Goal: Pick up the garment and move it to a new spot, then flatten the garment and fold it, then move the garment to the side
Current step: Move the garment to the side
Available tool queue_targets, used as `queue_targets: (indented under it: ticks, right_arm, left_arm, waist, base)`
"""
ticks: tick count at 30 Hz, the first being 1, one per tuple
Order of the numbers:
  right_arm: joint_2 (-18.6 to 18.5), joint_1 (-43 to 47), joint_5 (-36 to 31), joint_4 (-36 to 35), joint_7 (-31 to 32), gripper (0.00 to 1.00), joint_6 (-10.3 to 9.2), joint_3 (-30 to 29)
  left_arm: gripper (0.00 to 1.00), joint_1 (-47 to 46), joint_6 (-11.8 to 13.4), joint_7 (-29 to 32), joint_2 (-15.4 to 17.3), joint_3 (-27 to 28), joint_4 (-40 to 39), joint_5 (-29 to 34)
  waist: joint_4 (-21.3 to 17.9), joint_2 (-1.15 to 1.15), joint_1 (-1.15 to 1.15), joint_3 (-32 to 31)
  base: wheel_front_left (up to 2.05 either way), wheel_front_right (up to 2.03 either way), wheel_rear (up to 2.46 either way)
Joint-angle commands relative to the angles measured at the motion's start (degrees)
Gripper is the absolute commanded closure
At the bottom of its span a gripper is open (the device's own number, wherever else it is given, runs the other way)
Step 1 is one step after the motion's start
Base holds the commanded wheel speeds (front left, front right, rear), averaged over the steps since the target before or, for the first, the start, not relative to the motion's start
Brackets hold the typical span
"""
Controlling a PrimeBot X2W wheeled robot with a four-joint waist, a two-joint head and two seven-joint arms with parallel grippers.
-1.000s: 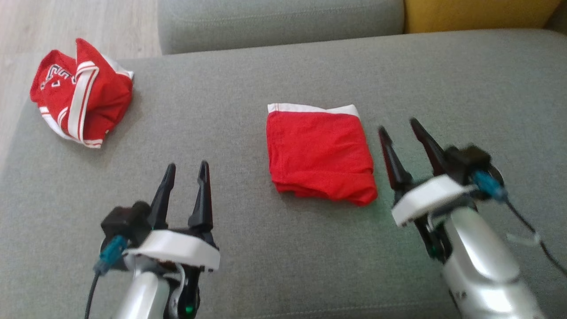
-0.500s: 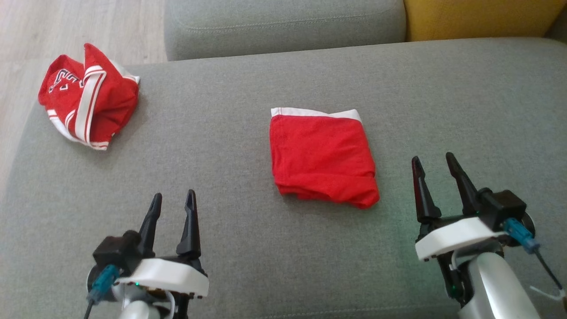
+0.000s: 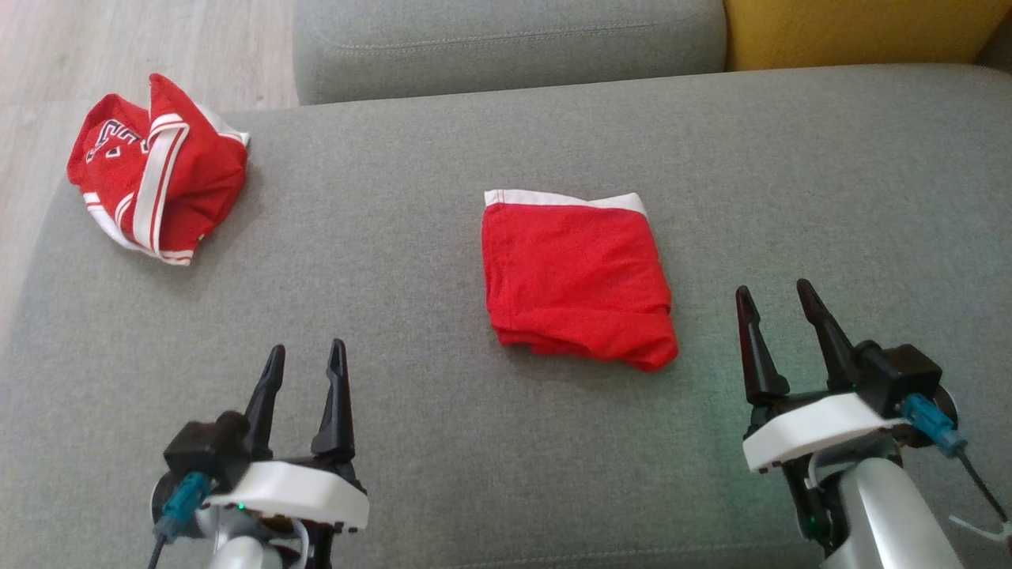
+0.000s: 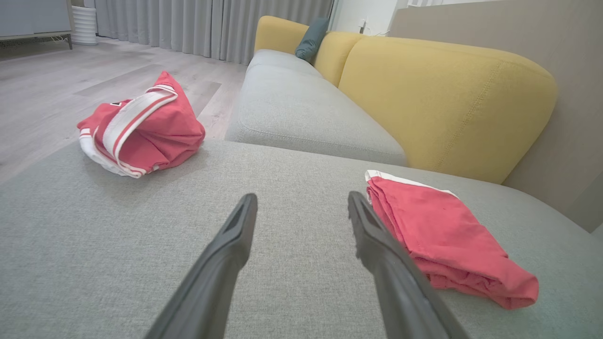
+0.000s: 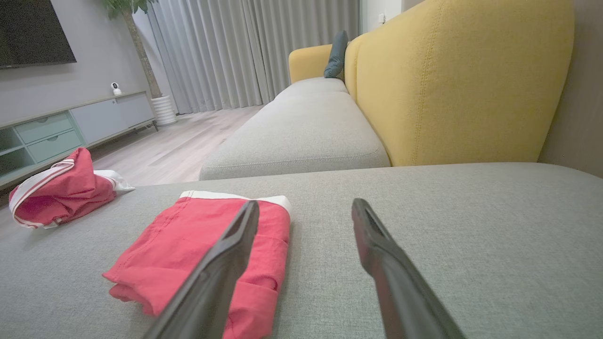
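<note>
A red garment (image 3: 577,276) with a white waistband lies folded flat in the middle of the grey sofa seat (image 3: 830,174). My left gripper (image 3: 307,348) hovers open at the near left, well apart from it. My right gripper (image 3: 773,288) stands open just right of the garment's near corner, touching nothing. In the left wrist view the garment (image 4: 443,235) sits right of my open gripper (image 4: 302,197). In the right wrist view it (image 5: 188,245) lies left of and partly behind the left finger of that open gripper (image 5: 306,203).
A crumpled red jersey (image 3: 154,190) with white stripes sits at the seat's far left corner (image 4: 141,127) (image 5: 61,193). Behind the seat are another grey cushion (image 3: 506,39) and a yellow backrest (image 3: 854,28). Wooden floor (image 3: 118,39) lies beyond the left edge.
Both grippers have drawn back toward the near edge, the right one away from the garment's right side; the head view shifted slightly. Little has moved in the last half second.
</note>
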Motion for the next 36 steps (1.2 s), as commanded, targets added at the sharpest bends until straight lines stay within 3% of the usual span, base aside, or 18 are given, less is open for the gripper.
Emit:
queue_targets:
  ticks: [1,18,25,32,36]
  right_arm:
    - [0.1,-0.9,0.2,-2.4,0.2,0.0,0.37,1.3]
    - [0.1,-2.2,-0.5,-2.0,2.9,0.0,0.37,1.9]
    - [-1.3,-10.9,-1.3,0.8,13.5,0.0,0.37,5.0]
    - [-7.3,-23.0,6.8,6.7,25.1,0.0,0.37,12.0]
    - [-8.8,-27.7,12.5,10.8,29.5,0.0,0.37,14.8]
  left_arm:
    - [0.0,-1.7,-0.2,-0.7,-0.1,2.0,-1.5,0.5]
    - [0.0,-2.2,-0.4,-0.7,-0.4,2.0,-1.5,0.7]
    - [0.0,-3.7,-0.5,-0.7,-0.4,1.6,-2.0,0.7]
    - [0.0,-6.3,-0.8,-0.7,-0.5,0.9,-2.1,0.4]
    - [0.0,-7.6,-0.9,-0.7,-0.5,0.3,-1.7,0.2]
  waist:
    - [0.0,0.0,0.0,0.1]
    - [0.2,0.0,0.0,1.6]
    - [-0.1,0.0,0.0,5.5]
    - [0.2,0.0,0.0,9.6]
    - [1.1,0.0,0.0,11.4]
  base:
    - [0.0,0.0,0.0]
    - [0.0,0.0,0.0]
    - [0.0,0.0,0.0]
    - [0.0,0.0,0.0]
    - [0.0,0.0,0.0]
